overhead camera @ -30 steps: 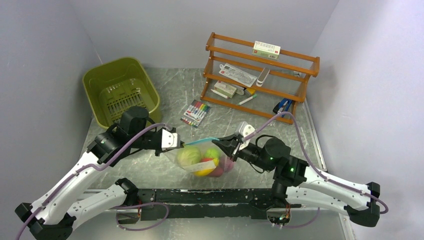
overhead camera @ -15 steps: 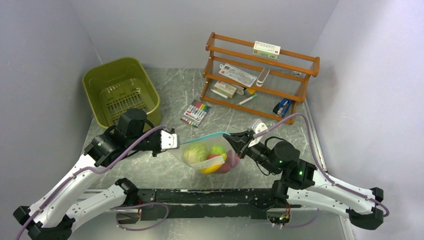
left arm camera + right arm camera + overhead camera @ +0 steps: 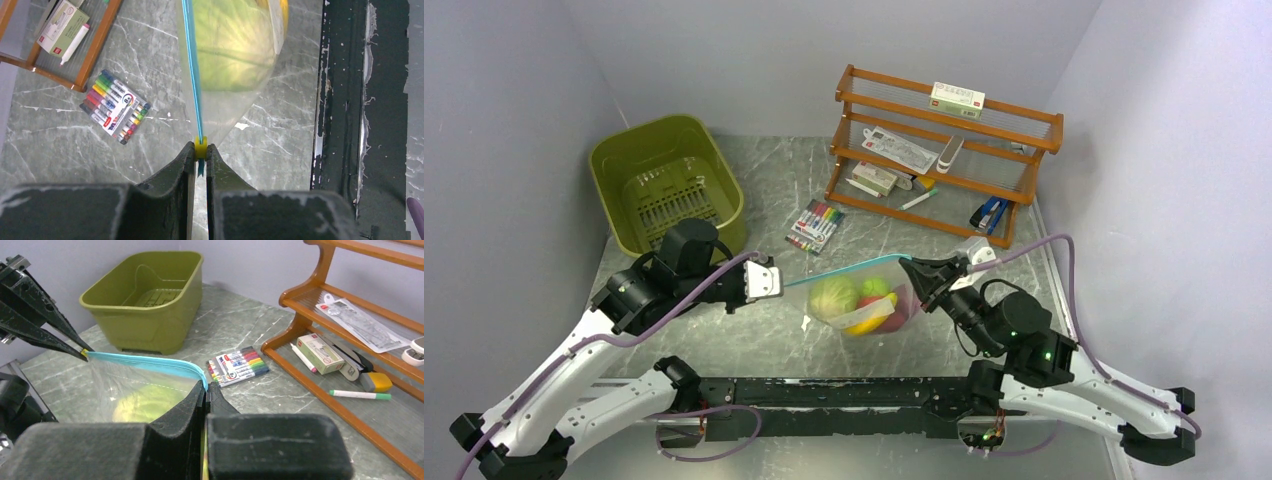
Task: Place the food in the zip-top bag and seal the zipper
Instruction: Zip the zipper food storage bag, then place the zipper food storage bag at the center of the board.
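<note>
The clear zip-top bag (image 3: 869,300) hangs stretched between both grippers, just above the table. Inside lie the food pieces: a pale green round one (image 3: 832,297), a yellow one (image 3: 864,324) and a red one (image 3: 890,318). The teal zipper (image 3: 844,268) runs taut along the top. My left gripper (image 3: 780,285) is shut on a small yellow slider (image 3: 201,148) at the zipper's left end (image 3: 193,65). My right gripper (image 3: 912,266) is shut on the zipper's right end (image 3: 202,376). The green piece fills the bag in the left wrist view (image 3: 230,45).
An olive-green tub (image 3: 667,180) stands at the back left. A pack of coloured markers (image 3: 815,225) lies behind the bag. A wooden rack (image 3: 944,150) with stationery stands at the back right. A black rail (image 3: 824,392) runs along the near edge.
My right gripper has moved right and back, pulling the bag with it. The stretch of zipper between the two grippers has grown longer. The left gripper has barely moved.
</note>
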